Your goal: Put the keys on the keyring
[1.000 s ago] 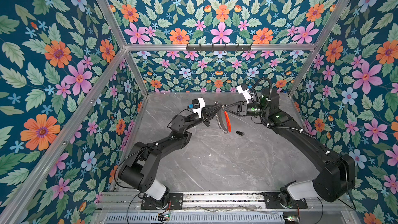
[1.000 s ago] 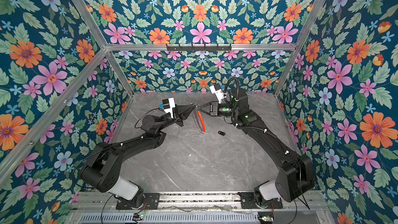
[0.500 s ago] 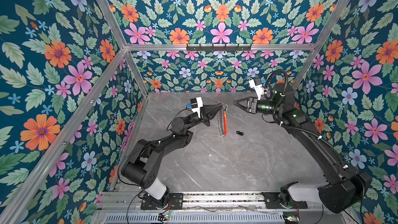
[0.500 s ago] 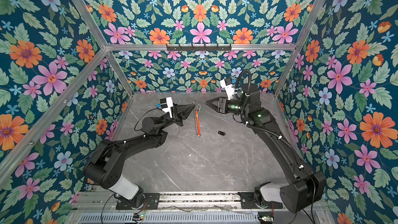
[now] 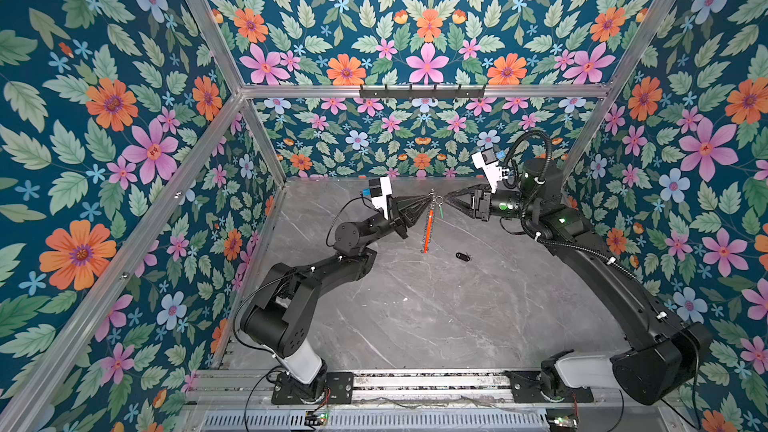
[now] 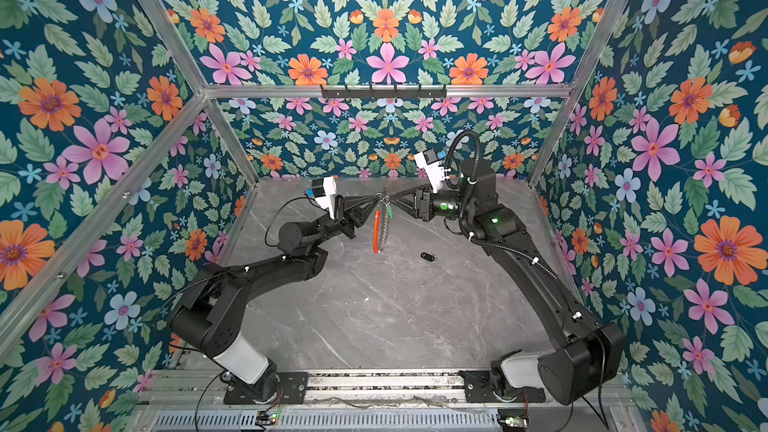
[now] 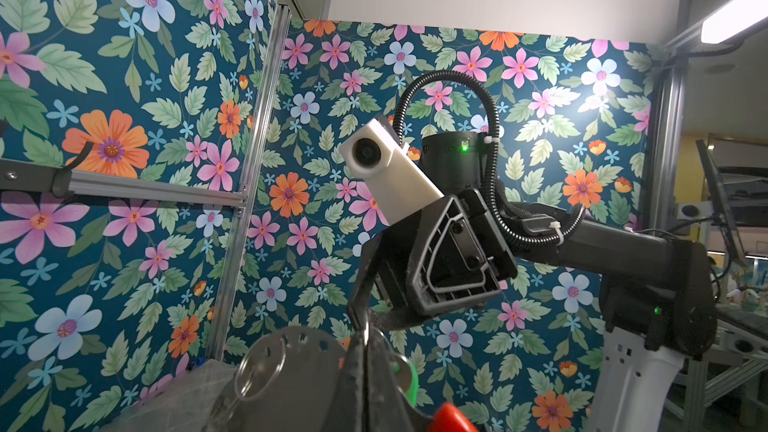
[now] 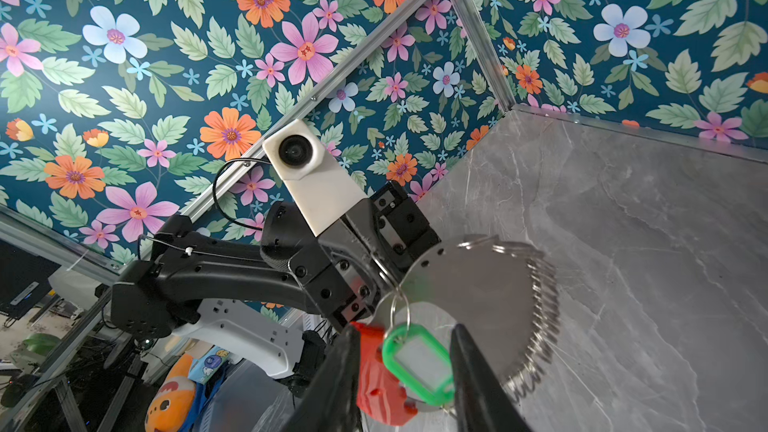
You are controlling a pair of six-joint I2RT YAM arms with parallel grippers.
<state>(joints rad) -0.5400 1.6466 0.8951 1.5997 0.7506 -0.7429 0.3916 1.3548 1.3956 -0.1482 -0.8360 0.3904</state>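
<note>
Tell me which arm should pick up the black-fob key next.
Right. The left gripper is shut on the raised keyring; the right gripper is open, and the black-fob key lies on the table nearer it.

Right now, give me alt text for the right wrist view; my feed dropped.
A green tag with a white label hangs by a small ring from a grey hoop, between the right gripper's open jaws. The left gripper pinches the hoop's edge near its red section, with the grey table behind.
</note>
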